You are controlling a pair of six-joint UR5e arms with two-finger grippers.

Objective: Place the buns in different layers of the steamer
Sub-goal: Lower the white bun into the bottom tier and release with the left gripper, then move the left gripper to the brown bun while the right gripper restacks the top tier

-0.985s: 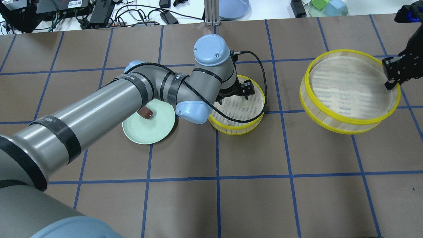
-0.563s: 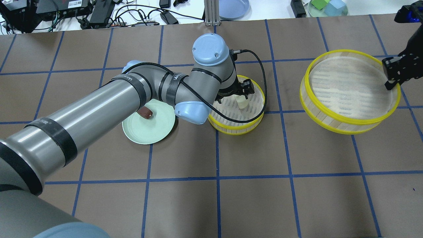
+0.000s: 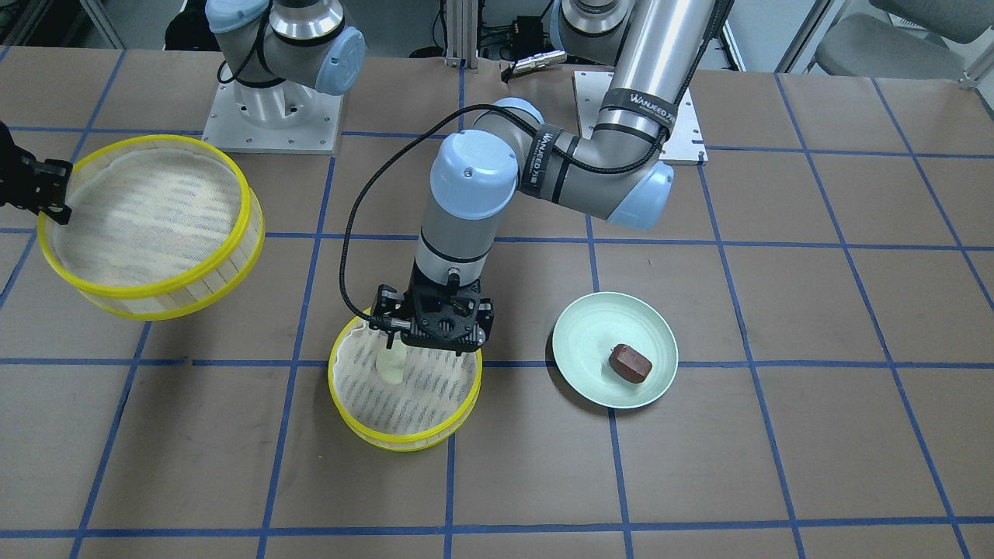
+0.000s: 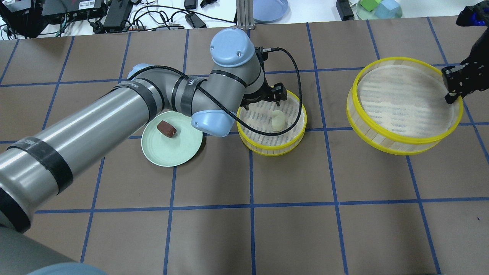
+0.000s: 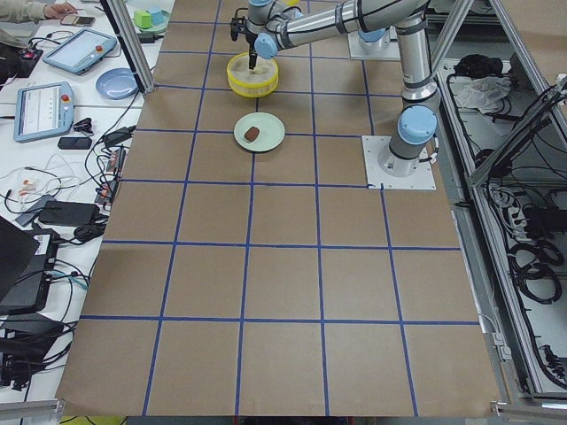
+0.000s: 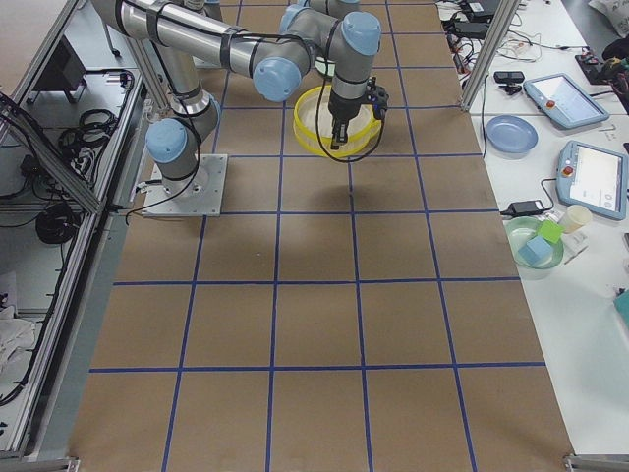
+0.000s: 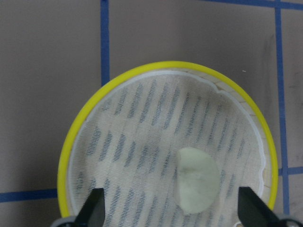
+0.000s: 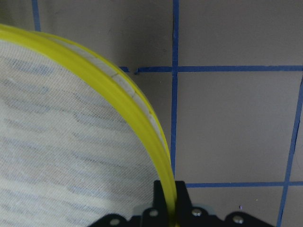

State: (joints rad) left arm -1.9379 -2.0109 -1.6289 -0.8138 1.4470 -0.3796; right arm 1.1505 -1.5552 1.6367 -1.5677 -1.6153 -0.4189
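Note:
The cream bun [image 4: 278, 121] lies on the mesh floor of the smaller steamer layer [image 4: 273, 150], which stands on the table; it also shows in the left wrist view [image 7: 196, 185]. My left gripper [image 4: 263, 98] hangs open and empty just above that layer, fingers [image 7: 93, 209] wide apart on either side of the bun. The dark reddish-brown bun [image 4: 167, 128] lies on the pale green plate [image 4: 174, 154] to the left. My right gripper [image 4: 450, 95] is shut on the yellow rim of the other layer [image 4: 401, 139], holding it tilted above the table at the right.
A blue plate [image 4: 269, 9], a green bowl with blocks [image 4: 378, 9] and cables and electronics [image 4: 114, 15] lie beyond the table's far edge. Brown mat with blue grid lines covers the table.
My left gripper has let go of the cream bun and pulled up and back; the bun now lies free in the layer. The right gripper and its layer have not moved.

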